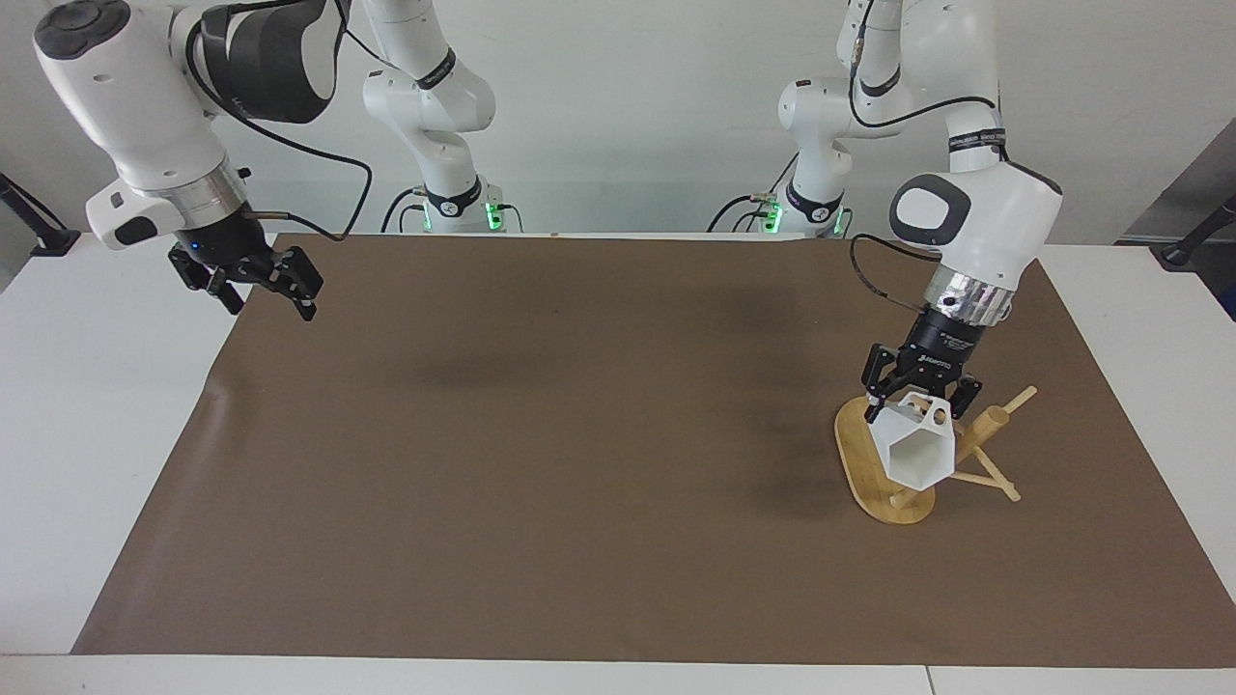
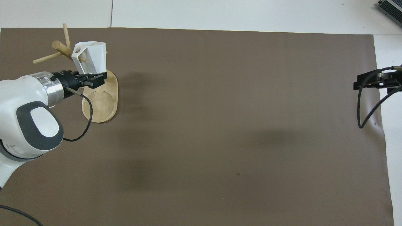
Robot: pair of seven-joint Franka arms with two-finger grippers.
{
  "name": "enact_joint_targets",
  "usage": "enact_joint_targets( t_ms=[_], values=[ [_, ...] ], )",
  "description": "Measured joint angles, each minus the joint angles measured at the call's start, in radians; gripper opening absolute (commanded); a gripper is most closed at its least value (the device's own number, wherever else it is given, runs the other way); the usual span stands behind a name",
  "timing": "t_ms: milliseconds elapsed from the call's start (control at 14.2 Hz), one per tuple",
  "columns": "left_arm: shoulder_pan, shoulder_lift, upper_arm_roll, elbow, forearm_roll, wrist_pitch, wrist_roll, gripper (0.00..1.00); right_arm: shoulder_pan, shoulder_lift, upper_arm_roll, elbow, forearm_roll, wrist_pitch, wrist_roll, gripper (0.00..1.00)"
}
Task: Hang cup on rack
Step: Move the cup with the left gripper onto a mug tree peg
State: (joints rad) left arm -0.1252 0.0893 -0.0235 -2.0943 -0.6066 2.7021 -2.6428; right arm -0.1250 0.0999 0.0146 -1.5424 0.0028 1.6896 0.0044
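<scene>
Facing view:
Cup: cup (image 1: 913,454) is held tipped on its side, its open mouth facing the camera, over the rack (image 1: 874,461).
Left end effector: left end effector (image 1: 918,394) pinches the cup at its bottom end.
Handle: the flat handle with the round hole points toward the post; it may be on a peg already, but that is hard to tell.
Right end effector: right end effector (image 1: 261,288) waits up in the air over the edge of the brown mat on the tabletop (image 1: 58,405), fingers spread.

Overhead view:
Cup: cup (image 2: 91,59) sits beside the post, over the rack (image 2: 103,106).
Left end effector: left end effector (image 2: 89,80) grips it.
Right end effector: right end effector (image 2: 366,82) is at the mat's edge.
Feel: looks light, stiff and smooth, so it may slip; holding the bottom end keeps the handle hole free for a peg.
</scene>
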Motion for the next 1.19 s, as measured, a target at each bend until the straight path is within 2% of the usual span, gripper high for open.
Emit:
enact_joint_targets(
  t_ms=[984, 1124, 1195],
  values=[
    [0.011, 0.016, 0.002, 0.002, 0.000, 0.000, -0.060, 0.02, 0.000, 0.000, 0.000, 0.001, 0.000, 0.000, 0.001, 1.00],
    [0.014, 0.016, 0.002, 0.004, 0.000, -0.003, -0.060, 0.35, 0.001, 0.000, 0.000, 0.001, 0.000, 0.000, 0.001, 1.00],
    [0.014, 0.016, 0.002, 0.004, 0.000, -0.003, -0.060, 0.45, 0.002, 0.000, 0.000, 0.000, 0.000, 0.000, 0.001, 1.00]
  ],
)
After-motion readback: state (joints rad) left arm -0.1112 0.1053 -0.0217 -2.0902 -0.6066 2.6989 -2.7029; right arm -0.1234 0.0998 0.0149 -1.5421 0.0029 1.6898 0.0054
